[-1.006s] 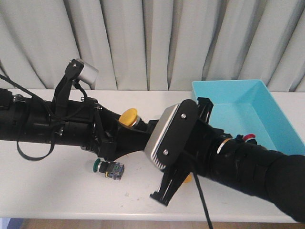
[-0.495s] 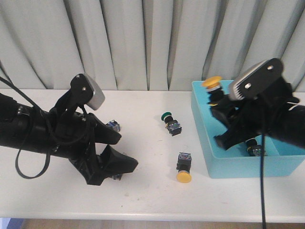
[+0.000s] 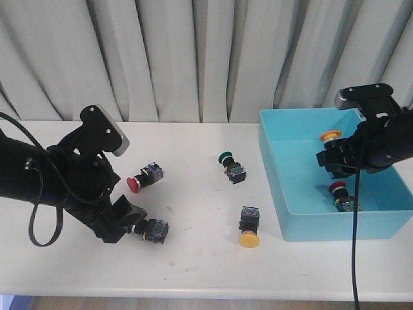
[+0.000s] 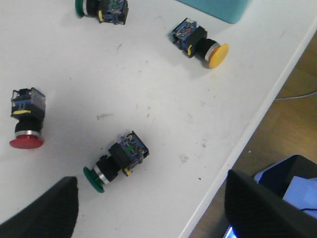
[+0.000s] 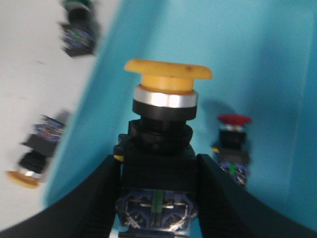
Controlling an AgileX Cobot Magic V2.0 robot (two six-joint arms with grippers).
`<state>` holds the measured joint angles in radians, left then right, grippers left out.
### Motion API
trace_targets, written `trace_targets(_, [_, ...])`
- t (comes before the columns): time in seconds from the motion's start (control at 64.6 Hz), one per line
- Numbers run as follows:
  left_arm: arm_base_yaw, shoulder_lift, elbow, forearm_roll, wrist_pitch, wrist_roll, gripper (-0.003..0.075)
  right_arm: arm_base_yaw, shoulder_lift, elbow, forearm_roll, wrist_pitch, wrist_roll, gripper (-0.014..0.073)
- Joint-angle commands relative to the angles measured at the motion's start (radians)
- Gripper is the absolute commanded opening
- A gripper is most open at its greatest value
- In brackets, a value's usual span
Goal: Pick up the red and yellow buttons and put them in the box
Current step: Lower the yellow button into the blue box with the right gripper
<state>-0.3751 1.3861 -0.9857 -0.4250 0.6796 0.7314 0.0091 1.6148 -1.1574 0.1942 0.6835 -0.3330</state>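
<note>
The left end effector is seen at the lower left of the front view, well above the white bench. Its fingers are spread wide, as the left wrist view shows, and nothing is held between them. Just beside its tip a green button lies on its side on the bench. A little above, still in the left half of the front view, a red button lies on the bench with its cap turned left.

Near the centre of the frame a second green button is found, and below it, centre-low, a yellow button lies with its cap toward the near bench edge, close to the box's left wall.

The right half of the frame is filled by the light-blue box. Inside it, at its lower right, a second red button rests on the floor. The right end effector is held above the box interior at the right of the frame; its fingers are pressed against the black body of a second yellow button, which is pinched between them with its cap clear of the fingertips and over the box.
</note>
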Motion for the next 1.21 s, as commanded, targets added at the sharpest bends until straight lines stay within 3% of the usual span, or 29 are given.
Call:
trace_targets(0.0, [-0.002, -0.026, -0.023, 0.021, -0.035, -0.054, 0.0575, -0.006, 0.051, -0.115, -0.116, 0.044, 0.151, 0.0263])
trace_targets(0.34, [-0.002, -0.026, -0.023, 0.021, -0.032, -0.053, 0.0575, -0.006, 0.293, -0.313, -0.105, 0.122, 0.155, 0.0263])
trace_targets(0.758, [-0.002, -0.026, -0.023, 0.021, -0.035, -0.052, 0.0575, -0.006, 0.43, -0.343, -0.052, 0.118, 0.098, 0.0274])
trace_targets(1.037, [-0.002, -0.026, -0.023, 0.021, -0.035, -0.052, 0.0575, -0.006, 0.445, -0.353, -0.052, 0.13, 0.098, 0.0403])
trace_targets(1.192, [-0.002, -0.026, -0.023, 0.021, -0.037, -0.05, 0.0575, -0.006, 0.425, -0.405, -0.054, 0.235, 0.098, 0.0437])
